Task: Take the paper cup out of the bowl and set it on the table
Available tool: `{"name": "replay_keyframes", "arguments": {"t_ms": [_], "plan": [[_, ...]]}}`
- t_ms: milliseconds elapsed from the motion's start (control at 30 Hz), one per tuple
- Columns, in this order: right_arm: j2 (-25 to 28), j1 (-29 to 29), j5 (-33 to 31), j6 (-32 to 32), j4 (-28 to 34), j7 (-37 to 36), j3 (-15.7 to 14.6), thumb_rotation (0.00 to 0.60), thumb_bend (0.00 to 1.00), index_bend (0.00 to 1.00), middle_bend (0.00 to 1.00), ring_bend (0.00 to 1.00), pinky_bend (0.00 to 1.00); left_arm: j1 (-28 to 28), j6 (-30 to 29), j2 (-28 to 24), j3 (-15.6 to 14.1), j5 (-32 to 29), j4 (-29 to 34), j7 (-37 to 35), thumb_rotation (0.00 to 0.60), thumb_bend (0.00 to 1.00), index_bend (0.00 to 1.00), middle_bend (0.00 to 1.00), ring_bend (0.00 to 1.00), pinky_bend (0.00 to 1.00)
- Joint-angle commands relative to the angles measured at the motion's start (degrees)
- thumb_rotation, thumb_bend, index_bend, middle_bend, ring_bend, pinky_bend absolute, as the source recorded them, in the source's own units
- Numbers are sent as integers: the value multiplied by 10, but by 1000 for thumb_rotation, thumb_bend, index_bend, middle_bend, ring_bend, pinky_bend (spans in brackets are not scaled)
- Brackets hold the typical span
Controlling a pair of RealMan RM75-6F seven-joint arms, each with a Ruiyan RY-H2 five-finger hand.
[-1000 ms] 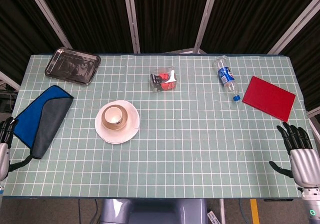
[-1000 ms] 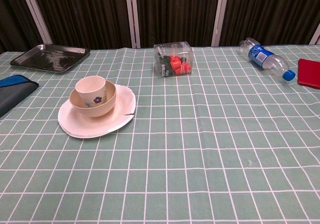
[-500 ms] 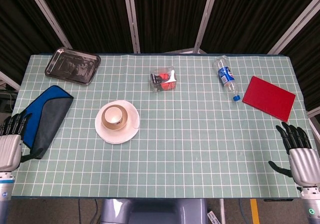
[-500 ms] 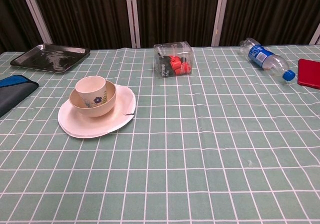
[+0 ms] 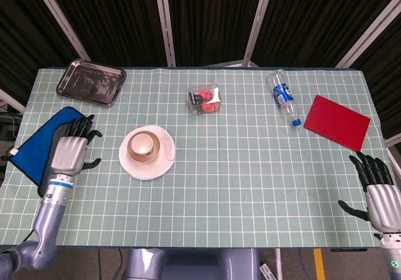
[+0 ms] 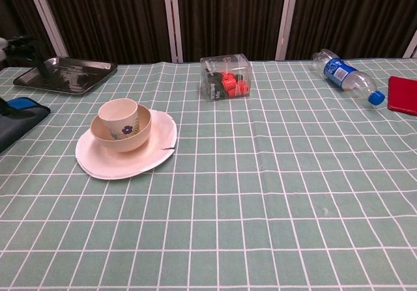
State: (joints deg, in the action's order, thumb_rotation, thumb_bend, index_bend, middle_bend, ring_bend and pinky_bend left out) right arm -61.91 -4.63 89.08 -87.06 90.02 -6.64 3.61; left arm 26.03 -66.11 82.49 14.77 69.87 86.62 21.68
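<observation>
Left hand (image 5: 70,150) spread beside smooth paper cup (image 5: 143,144) in round bowl (image 5: 133,148)

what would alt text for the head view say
Overhead view of a green gridded table: a paper cup sits in a bowl on a white plate, with the left hand open beside it. The right hand hangs open at the table's right edge.

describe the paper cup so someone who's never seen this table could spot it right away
Start at the white plate on the left half of the green checked table. A tan bowl sits on it, and the paper cup stands upright inside. It is the only cup, pale cream and rising above the bowl's rim.
</observation>
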Motion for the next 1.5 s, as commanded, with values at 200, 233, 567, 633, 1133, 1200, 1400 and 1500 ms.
{"name": "replay_keyframes", "arguments": {"t_ms": [200, 233, 567, 633, 1133, 1200, 1400, 1500], "plan": [[7, -1, -6, 4, -3, -20, 3, 600, 36, 37, 0, 0, 0, 58, 41, 59, 11, -50, -30, 47, 600, 303, 422, 0, 0, 0], [8, -1, -6, 3, -3, -22, 3, 600, 36, 37, 0, 0, 0, 61, 41, 64, 11, -52, -31, 49, 600, 308, 426, 0, 0, 0], [13, 1, -5, 0, -2, -38, 4, 600, 36, 36, 0, 0, 0, 92, 50, 102, 3, -76, -57, 72, 600, 330, 446, 0, 0, 0], [14, 1, -5, 0, -2, -39, 4, 600, 36, 36, 0, 0, 0, 98, 52, 108, 3, -80, -64, 75, 600, 337, 454, 0, 0, 0], [15, 2, -2, -3, -2, -47, 4, 600, 37, 37, 0, 0, 0, 116, 50, 143, -11, -101, -89, 94, 600, 509, 531, 0, 0, 0], [15, 2, -2, -3, -2, -46, 3, 600, 37, 37, 0, 0, 0, 117, 47, 142, -12, -102, -87, 95, 600, 554, 542, 0, 0, 0], [15, 2, -2, -2, -2, -45, 3, 600, 38, 36, 0, 0, 0, 110, 28, 131, -16, -92, -71, 84, 600, 626, 554, 0, 0, 0], [15, 2, -2, -3, -2, -44, 3, 600, 36, 36, 0, 0, 0, 105, 16, 120, -18, -81, -57, 75, 600, 626, 561, 0, 0, 0]]}}
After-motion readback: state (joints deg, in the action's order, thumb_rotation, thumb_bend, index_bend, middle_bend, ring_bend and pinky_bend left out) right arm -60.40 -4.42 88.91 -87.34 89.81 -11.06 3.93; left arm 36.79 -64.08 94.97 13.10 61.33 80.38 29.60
